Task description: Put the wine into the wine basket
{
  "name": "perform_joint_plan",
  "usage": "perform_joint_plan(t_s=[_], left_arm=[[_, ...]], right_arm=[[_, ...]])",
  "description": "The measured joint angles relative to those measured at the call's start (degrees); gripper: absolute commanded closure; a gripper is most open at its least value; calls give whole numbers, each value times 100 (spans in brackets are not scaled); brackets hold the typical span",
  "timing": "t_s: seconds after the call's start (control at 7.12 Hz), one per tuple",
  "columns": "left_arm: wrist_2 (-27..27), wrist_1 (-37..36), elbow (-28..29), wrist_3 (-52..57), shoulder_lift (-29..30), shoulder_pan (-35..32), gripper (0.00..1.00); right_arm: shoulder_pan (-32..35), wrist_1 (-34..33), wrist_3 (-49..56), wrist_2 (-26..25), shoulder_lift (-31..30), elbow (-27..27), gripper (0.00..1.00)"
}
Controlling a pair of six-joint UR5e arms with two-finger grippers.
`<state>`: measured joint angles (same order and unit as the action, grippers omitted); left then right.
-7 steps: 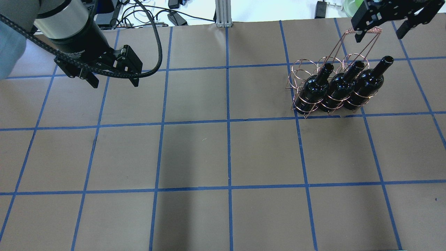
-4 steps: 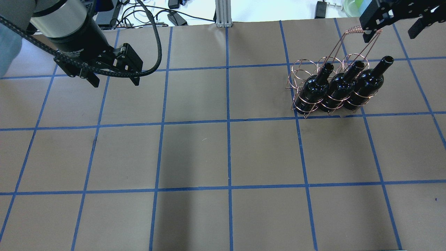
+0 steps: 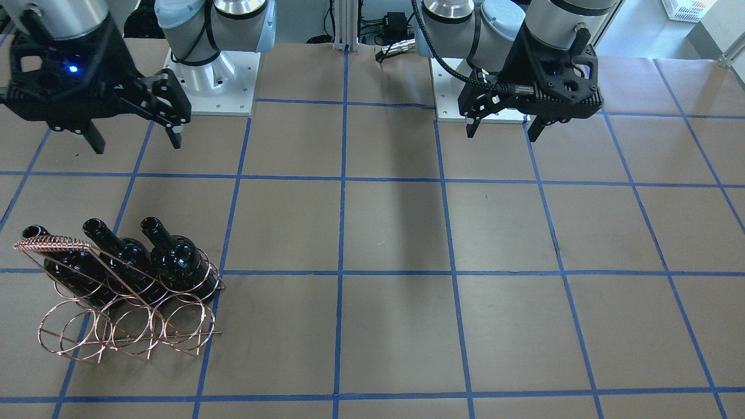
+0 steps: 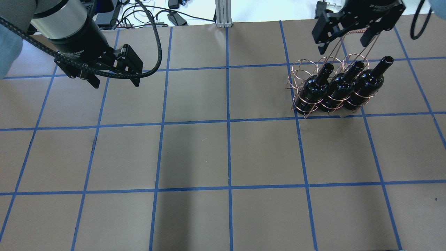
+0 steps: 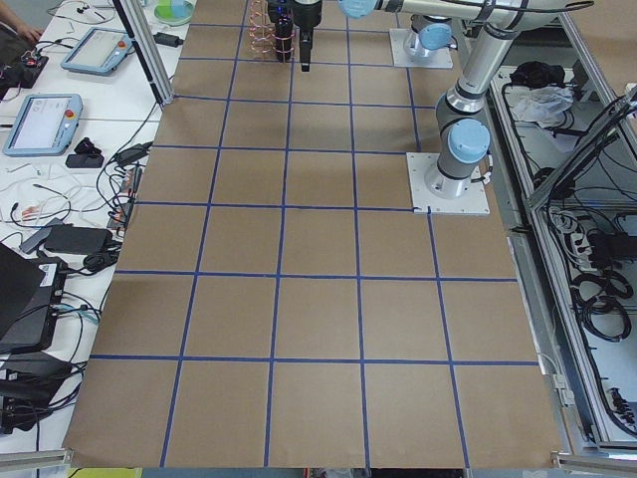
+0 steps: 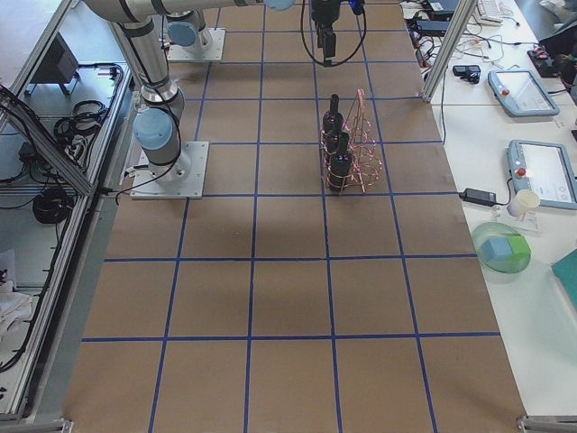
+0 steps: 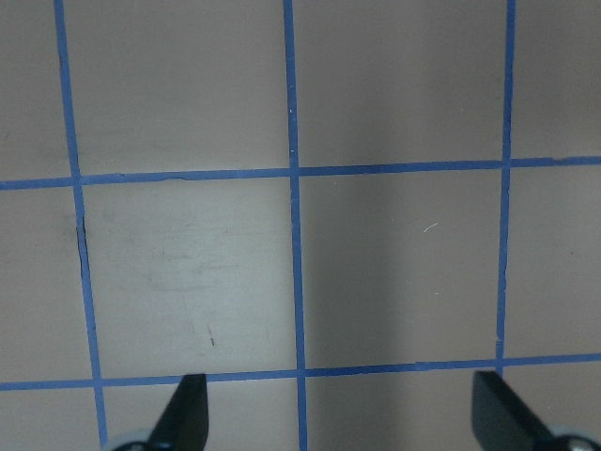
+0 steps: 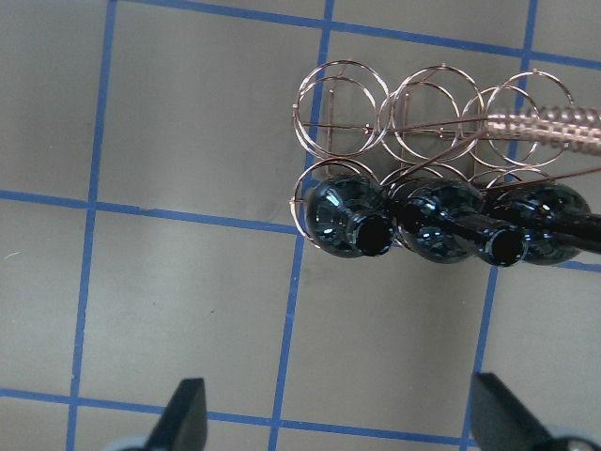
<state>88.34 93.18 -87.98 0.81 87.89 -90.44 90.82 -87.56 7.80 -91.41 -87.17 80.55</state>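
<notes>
The copper wire wine basket (image 4: 302, 74) stands at the table's far right. Three near-black wine bottles (image 4: 313, 89), (image 4: 339, 88), (image 4: 366, 83) stand upright in its row of loops nearest me; the far row is empty. In the front-facing view the basket (image 3: 128, 329) holds the bottles (image 3: 174, 256) at the lower left. My right gripper (image 4: 343, 40) is open and empty, hovering high, on my side of the basket's handle and left of it. Its wrist view looks down on the bottle mouths (image 8: 371, 233) and the basket's empty loops (image 8: 343, 108). My left gripper (image 4: 115, 83) is open and empty at the far left.
Brown paper with a blue tape grid (image 4: 228, 122) covers the table. Cables and devices (image 4: 146, 14) and an aluminium post (image 4: 223, 14) lie beyond the far edge. The two arm bases (image 3: 209, 75), (image 3: 465, 87) stand at my side.
My right gripper swung out to the right, then came back left and now hangs high, on my side of the basket's handle and left of it. The left arm, the bottles and the basket have not moved.
</notes>
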Motion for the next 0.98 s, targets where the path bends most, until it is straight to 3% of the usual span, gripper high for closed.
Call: perform_joint_plan(t_s=[0.56,0.98], left_arm=[[14,-19,-22,15,0,18,0],[247,-23,10,70,-10,23,0]], right_arm=[[56,510,-687,52,-20,9,0],[24,536,-1232,12,-56,11,0]])
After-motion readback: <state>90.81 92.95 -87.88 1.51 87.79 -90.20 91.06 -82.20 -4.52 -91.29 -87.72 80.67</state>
